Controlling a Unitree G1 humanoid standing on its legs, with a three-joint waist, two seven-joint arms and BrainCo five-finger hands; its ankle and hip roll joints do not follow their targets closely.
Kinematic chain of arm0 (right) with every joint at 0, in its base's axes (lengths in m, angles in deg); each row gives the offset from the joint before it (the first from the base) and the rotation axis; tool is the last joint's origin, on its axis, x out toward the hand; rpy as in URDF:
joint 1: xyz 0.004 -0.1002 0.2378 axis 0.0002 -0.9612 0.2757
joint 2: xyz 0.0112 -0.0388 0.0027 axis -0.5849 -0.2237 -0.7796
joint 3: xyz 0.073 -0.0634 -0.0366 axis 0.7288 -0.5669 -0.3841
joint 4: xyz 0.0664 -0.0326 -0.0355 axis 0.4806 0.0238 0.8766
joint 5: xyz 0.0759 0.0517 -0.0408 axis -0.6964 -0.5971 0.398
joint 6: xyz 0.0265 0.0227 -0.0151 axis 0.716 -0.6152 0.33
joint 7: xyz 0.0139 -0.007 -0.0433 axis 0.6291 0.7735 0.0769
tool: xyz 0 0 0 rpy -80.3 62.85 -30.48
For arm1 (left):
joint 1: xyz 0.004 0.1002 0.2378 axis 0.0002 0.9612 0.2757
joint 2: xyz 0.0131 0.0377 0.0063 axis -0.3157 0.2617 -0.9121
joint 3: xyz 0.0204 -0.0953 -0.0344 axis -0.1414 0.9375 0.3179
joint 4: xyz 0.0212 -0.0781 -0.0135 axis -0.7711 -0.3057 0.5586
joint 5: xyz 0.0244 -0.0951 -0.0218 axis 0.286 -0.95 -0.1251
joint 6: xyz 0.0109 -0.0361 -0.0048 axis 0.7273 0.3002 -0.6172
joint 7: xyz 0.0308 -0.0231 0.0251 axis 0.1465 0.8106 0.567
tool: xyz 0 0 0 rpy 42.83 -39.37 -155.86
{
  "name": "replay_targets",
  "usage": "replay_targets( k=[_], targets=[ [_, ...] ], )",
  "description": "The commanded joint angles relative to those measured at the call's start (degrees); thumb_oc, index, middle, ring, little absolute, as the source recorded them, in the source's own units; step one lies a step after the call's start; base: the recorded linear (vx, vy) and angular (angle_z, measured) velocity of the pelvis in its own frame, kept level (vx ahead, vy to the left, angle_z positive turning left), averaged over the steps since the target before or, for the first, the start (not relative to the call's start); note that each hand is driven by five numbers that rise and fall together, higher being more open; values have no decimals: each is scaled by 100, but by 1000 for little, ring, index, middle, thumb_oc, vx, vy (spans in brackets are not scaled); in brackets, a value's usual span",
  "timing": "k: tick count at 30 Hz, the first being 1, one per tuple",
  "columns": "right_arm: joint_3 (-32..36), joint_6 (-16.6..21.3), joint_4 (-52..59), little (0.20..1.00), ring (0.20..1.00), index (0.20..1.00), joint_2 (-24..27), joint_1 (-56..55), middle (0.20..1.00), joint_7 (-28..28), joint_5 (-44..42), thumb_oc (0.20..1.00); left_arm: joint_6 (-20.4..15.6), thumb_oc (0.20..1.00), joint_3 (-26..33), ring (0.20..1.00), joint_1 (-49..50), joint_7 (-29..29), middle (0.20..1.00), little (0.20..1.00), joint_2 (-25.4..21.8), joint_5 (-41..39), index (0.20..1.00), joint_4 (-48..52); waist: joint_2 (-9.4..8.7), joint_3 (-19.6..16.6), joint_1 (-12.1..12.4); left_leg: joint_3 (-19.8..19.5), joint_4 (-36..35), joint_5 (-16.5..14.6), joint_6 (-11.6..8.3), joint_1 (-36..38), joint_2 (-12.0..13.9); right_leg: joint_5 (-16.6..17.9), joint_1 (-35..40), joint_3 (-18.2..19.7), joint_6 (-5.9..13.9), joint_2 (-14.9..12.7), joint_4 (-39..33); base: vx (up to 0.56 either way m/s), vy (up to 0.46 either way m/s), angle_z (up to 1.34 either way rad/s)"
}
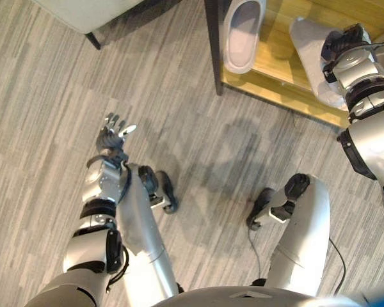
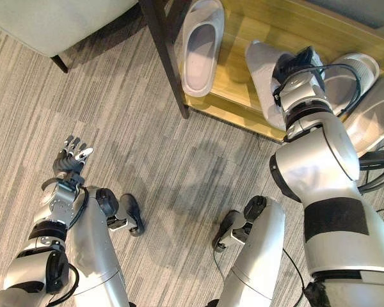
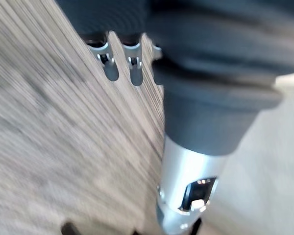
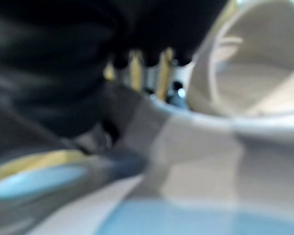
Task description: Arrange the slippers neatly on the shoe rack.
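The left hand [image 1: 113,135] hangs over the grey, streaked carpet floor [image 1: 45,115], nearest to me, and its fingers are spread and straight, holding nothing. Around it the floor is wide and free, up to the dark leg of a pale seat [image 2: 45,25] at the far left.

Farther on stands the shoe rack [image 2: 243,112], a low shelf of yellow wood with a dark post at its near left corner. One light grey slipper [image 2: 201,48], smooth and rounded with a broad strap, lies at the left end of the shelf, and its heel comes out a little over the front edge. A second grey slipper [image 2: 264,83] lies tilted near the middle of the shelf, close to the front edge. The right hand [image 2: 299,67] is on this slipper, but whether its fingers grip it I cannot tell. Beyond the right arm, two more pale slippers [image 2: 365,96] lie at the right end, partly hidden.
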Motion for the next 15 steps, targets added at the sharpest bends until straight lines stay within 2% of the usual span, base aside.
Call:
replay_targets(
  k=[1,5,6,7,8,10,15],
  targets=[
    [71,344,-411,200,200,200,89,1218,200,-195,-302,200,-167,1000,494,1000,-61,-86,1000,1000,-393,-119,1000,163,-309,312,130,-433,161,-660,-245,488,168,516,736,397,1037,-230,-699,17,-17,10],
    [6,282,-411,200,200,200,70,1317,200,-218,-234,200,-307,1000,528,1000,74,-134,1000,1000,-471,-53,1000,-71,-346,317,121,-426,172,-648,-258,488,119,484,736,426,1033,-222,-643,47,-18,11],
    [-4,170,-411,288,288,288,61,1320,288,-254,-190,288,-350,1000,503,1000,99,-136,1000,1000,-458,-48,1000,-135,-316,333,141,-440,212,-672,-252,488,106,453,736,449,1023,-245,-578,81,-28,7],
    [15,165,-411,740,740,740,49,1341,740,-241,-230,740,-356,1000,494,1000,77,-124,1000,1000,-469,-41,1000,-163,-297,351,148,-449,214,-667,-253,488,93,446,736,442,1024,-264,-579,45,-18,7],
    [15,165,-411,1000,1000,1000,49,1342,1000,-241,-230,1000,-357,1000,494,1000,74,-125,1000,1000,-470,-41,1000,-166,-297,353,146,-449,214,-666,-253,488,91,446,736,442,1024,-265,-579,-3,-2,6],
    [105,223,-411,1000,1000,1000,28,1379,1000,-144,-348,1000,-366,1000,491,1000,56,-140,1000,1000,-493,-36,1000,-284,-259,379,155,-477,155,-637,-245,488,53,443,736,433,1045,-254,-588,-10,4,7],
    [262,-40,-411,1000,1000,1000,108,1345,1000,-38,-436,1000,-298,1000,346,1000,-28,-156,1000,1000,-629,98,1000,-608,-187,444,132,-503,151,-597,-224,488,40,467,736,446,1058,-263,-616,-4,4,2]
  ],
)
